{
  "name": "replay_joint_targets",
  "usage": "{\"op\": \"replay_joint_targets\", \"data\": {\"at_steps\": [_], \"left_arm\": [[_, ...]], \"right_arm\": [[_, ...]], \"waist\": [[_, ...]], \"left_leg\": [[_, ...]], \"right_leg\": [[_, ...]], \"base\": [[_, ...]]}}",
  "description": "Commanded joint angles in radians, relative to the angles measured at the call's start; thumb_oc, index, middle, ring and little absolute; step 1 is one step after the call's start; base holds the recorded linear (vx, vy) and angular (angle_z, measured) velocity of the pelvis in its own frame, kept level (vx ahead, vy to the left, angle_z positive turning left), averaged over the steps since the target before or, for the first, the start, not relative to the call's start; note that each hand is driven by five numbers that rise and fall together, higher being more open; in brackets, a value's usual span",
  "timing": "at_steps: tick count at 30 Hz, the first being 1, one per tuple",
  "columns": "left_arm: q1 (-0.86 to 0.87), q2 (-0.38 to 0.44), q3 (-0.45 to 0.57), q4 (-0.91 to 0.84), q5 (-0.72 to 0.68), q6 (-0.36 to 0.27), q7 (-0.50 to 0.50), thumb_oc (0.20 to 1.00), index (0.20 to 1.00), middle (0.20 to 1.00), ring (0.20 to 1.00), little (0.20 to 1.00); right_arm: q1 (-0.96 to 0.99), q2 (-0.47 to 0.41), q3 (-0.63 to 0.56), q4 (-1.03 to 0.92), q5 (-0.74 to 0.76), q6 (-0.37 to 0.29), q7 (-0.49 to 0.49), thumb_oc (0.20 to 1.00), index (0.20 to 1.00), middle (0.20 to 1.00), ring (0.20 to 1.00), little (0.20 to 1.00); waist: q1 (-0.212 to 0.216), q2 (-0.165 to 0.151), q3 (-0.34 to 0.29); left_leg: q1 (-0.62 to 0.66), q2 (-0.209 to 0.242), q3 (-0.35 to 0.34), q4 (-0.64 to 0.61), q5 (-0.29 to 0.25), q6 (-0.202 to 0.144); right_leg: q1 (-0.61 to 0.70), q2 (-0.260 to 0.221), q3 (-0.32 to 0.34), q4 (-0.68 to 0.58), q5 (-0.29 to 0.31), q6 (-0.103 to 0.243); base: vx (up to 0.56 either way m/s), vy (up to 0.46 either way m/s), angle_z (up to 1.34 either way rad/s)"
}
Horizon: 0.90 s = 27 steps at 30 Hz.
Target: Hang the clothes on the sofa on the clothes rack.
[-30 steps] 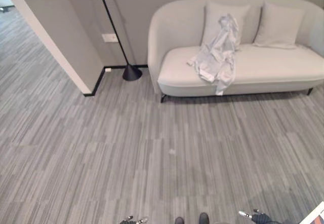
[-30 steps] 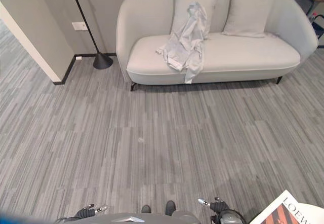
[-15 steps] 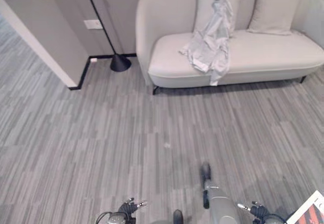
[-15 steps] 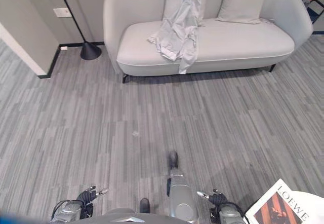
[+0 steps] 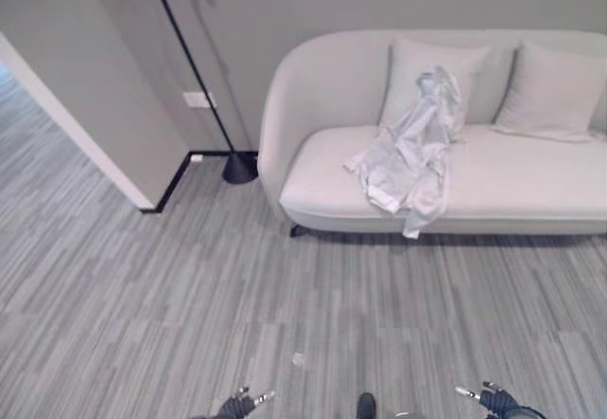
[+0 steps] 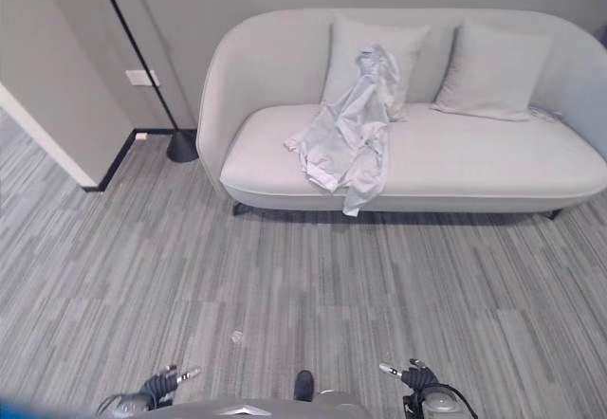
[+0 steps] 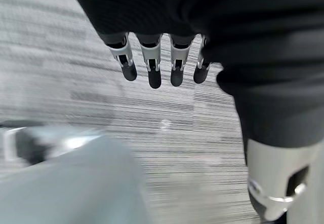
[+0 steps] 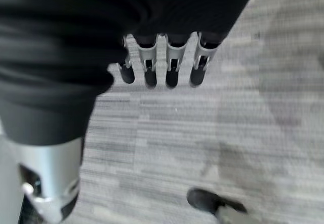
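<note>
A pale grey garment point(image 5: 410, 158) lies crumpled on the light sofa point(image 5: 531, 187), draped from the left cushion point(image 6: 365, 54) down over the seat's front edge. My left hand point(image 5: 239, 405) and right hand point(image 5: 495, 400) hang low at the bottom of the eye views, far from the sofa. In the wrist views the left hand's fingers point(image 7: 153, 62) and the right hand's fingers point(image 8: 169, 64) point well forward over the carpet, holding nothing.
A black floor lamp point(image 5: 199, 78) stands left of the sofa, its base point(image 5: 240, 166) by the wall. A wall corner point(image 5: 85, 135) juts out at the left. A second cushion point(image 5: 550, 87) rests at the sofa's right. Striped grey carpet point(image 5: 285, 296) lies between me and the sofa.
The camera has moved and tilted up: the sofa sits lower and looks larger in the picture. The magazine at the lower right has left the view. Both hands stay low.
</note>
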Motion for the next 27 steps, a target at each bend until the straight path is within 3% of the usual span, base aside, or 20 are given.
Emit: {"op": "replay_joint_targets", "data": {"at_steps": [1, 3, 4, 5, 7, 9, 11, 13, 14, 17, 19, 21, 23, 24, 27], "left_arm": [[-0.032, 0.007, 0.003, 0.006, -0.049, -0.021, 0.006, 1.000, 1.000, 1.000, 1.000, 1.000], [-0.028, -0.004, 0.000, 0.015, -0.049, -0.024, 0.008, 1.000, 1.000, 1.000, 1.000, 1.000], [-0.028, -0.003, 0.001, 0.015, -0.049, -0.024, 0.008, 1.000, 1.000, 1.000, 1.000, 1.000], [-0.021, -0.006, -0.001, 0.011, -0.046, -0.026, 0.005, 1.000, 1.000, 1.000, 1.000, 1.000], [-0.011, -0.009, 0.000, 0.016, -0.037, -0.027, 0.004, 1.000, 1.000, 1.000, 1.000, 1.000], [-0.008, -0.010, 0.010, 0.034, -0.034, -0.022, -0.001, 1.000, 1.000, 1.000, 1.000, 1.000], [0.006, -0.008, 0.024, 0.042, -0.029, -0.023, 0.000, 1.000, 1.000, 1.000, 1.000, 1.000], [0.004, -0.006, 0.023, 0.043, -0.032, -0.028, 0.003, 1.000, 1.000, 1.000, 1.000, 1.000], [0.003, -0.004, 0.026, 0.054, -0.024, -0.026, 0.004, 1.000, 1.000, 1.000, 1.000, 1.000], [-0.007, 0.006, 0.025, 0.036, -0.033, -0.026, 0.005, 1.000, 1.000, 1.000, 1.000, 1.000], [-0.020, 0.016, 0.022, 0.021, -0.043, -0.024, 0.008, 1.000, 1.000, 1.000, 1.000, 1.000], [-0.030, 0.032, 0.015, 0.014, -0.042, -0.021, 0.014, 1.000, 1.000, 1.000, 1.000, 1.000], [-0.028, 0.037, 0.018, 0.009, -0.040, -0.019, 0.014, 1.000, 1.000, 1.000, 1.000, 1.000], [-0.025, 0.038, 0.021, 0.005, -0.043, -0.020, 0.015, 1.000, 1.000, 1.000, 1.000, 1.000], [-0.019, 0.037, 0.027, 0.006, -0.047, -0.021, 0.016, 1.000, 1.000, 1.000, 1.000, 1.000]], "right_arm": [[-0.003, -0.058, 0.003, -0.036, 0.009, -0.017, -0.007, 1.000, 1.000, 1.000, 1.000, 1.000], [-0.008, -0.056, 0.019, -0.034, -0.003, -0.020, -0.009, 1.000, 1.000, 1.000, 1.000, 1.000], [-0.008, -0.056, 0.019, -0.034, -0.003, -0.020, -0.009, 1.000, 1.000, 1.000, 1.000, 1.000], [-0.011, -0.058, 0.027, -0.036, -0.011, -0.021, -0.009, 1.000, 1.000, 1.000, 1.000, 1.000], [-0.007, -0.055, 0.025, -0.029, -0.024, -0.022, -0.011, 1.000, 1.000, 1.000, 1.000, 1.000], [-0.007, -0.045, 0.027, -0.019, -0.035, -0.019, -0.003, 1.000, 1.000, 1.000, 1.000, 1.000], [0.010, -0.029, 0.030, -0.012, -0.061, -0.014, 0.003, 1.000, 1.000, 1.000, 1.000, 1.000], [0.011, -0.026, 0.028, -0.010, -0.060, -0.013, 0.002, 1.000, 1.000, 1.000, 1.000, 1.000], [0.006, -0.014, 0.024, -0.005, -0.072, -0.006, 0.010, 1.000, 1.000, 1.000, 1.000, 1.000], [-0.004, -0.009, 0.026, -0.009, -0.077, -0.007, 0.012, 1.000, 1.000, 1.000, 1.000, 1.000], [-0.016, -0.010, 0.027, -0.023, -0.067, -0.008, 0.013, 1.000, 1.000, 1.000, 1.000, 1.000], [-0.025, -0.006, 0.032, -0.045, -0.055, -0.009, 0.008, 1.000, 1.000, 1.000, 1.000, 1.000], [-0.020, -0.001, 0.033, -0.062, -0.051, -0.011, 0.005, 1.000, 1.000, 1.000, 1.000, 1.000], [-0.019, 0.004, 0.034, -0.064, -0.050, -0.013, 0.004, 1.000, 1.000, 1.000, 1.000, 1.000], [-0.012, 0.003, 0.034, -0.062, -0.056, -0.010, 0.004, 1.000, 1.000, 1.000, 1.000, 1.000]], "waist": [[0.012, -0.001, 0.102], [0.052, 0.011, 0.116], [0.051, 0.010, 0.116], [0.076, 0.041, 0.115], [0.106, 0.053, 0.116], [0.115, 0.060, 0.099], [0.125, 0.064, 0.059], [0.127, 0.052, 0.049], [0.137, 0.033, 0.016], [0.141, 0.020, 0.001], [0.130, 0.024, 0.019], [0.103, 0.045, 0.051], [0.098, 0.063, 0.060], [0.101, 0.070, 0.060], [0.101, 0.070, 0.056]], "left_leg": [[0.121, -0.045, 0.038, -0.440, 0.064, 0.044], [0.047, -0.096, 0.034, -0.700, 0.081, 0.022], [0.049, -0.098, 0.034, -0.707, 0.086, 0.022], [0.039, -0.118, 0.011, -0.896, 0.179, 0.002], [-0.036, -0.139, 0.000, -1.024, 0.227, -0.022], [-0.025, -0.140, 0.023, -1.046, 0.233, -0.025], [0.027, -0.135, -0.002, -1.046, 0.283, -0.020], [0.037, -0.145, 0.008, -1.035, 0.278, -0.014], [0.054, -0.156, 0.020, -1.033, 0.249, 0.001], [0.098, -0.181, 0.035, -1.035, 0.207, 0.032], [0.130, -0.198, 0.029, -1.030, 0.181, 0.059], [0.178, -0.205, -0.005, -1.028, 0.147, 0.089], [0.196, -0.190, -0.013, -1.024, 0.128, 0.095], [0.205, -0.179, -0.015, -1.022, 0.117, 0.095], [0.224, -0.173, -0.018, -1.020, 0.093, 0.090]], "right_leg": [[0.007, -0.089, 0.080, -0.032, 0.061, 0.190], [0.080, -0.077, 0.100, -0.047, 0.019, 0.205], [0.078, -0.078, 0.100, -0.047, 0.020, 0.205], [0.130, -0.051, 0.123, -0.047, -0.011, 0.205], [0.193, -0.040, 0.160, -0.047, -0.048, 0.203], [0.231, -0.041, 0.190, -0.047, -0.071, 0.210], [0.255, -0.071, 0.207, -0.047, -0.100, 0.228], [0.269, -0.102, 0.206, -0.047, -0.105, 0.245], [0.266, -0.161, 0.202, -0.032, -0.079, 0.285], [0.188, -0.232, 0.198, 0.131, 0.021, 0.332], [0.103, -0.246, 0.220, 0.292, 0.131, 0.337], [0.018, -0.233, 0.251, 0.475, 0.230, 0.308], [-0.015, -0.253, 0.235, 0.516, 0.245, 0.299], [-0.032, -0.286, 0.203, 0.509, 0.233, 0.295], [-0.029, -0.340, 0.128, 0.408, 0.186, 0.291]], "base": [[0.49, 0.082, -0.37], [0.48, 0.107, -0.33], [0.48, 0.123, -0.27], [0.49, 0.119, -0.24], [0.57, 0.139, -0.42], [0.46, 0.162, -0.99], [0.48, 0.244, -0.78], [0.39, 0.235, -0.27], [0.50, 0.303, -0.15], [0.33, 0.231, -0.46], [0.15, 0.188, -0.11], [0.16, 0.185, 0.34], [0.18, 0.085, 0.69], [0.20, 0.007, 0.52], [0.14, -0.033, 0.00]]}}
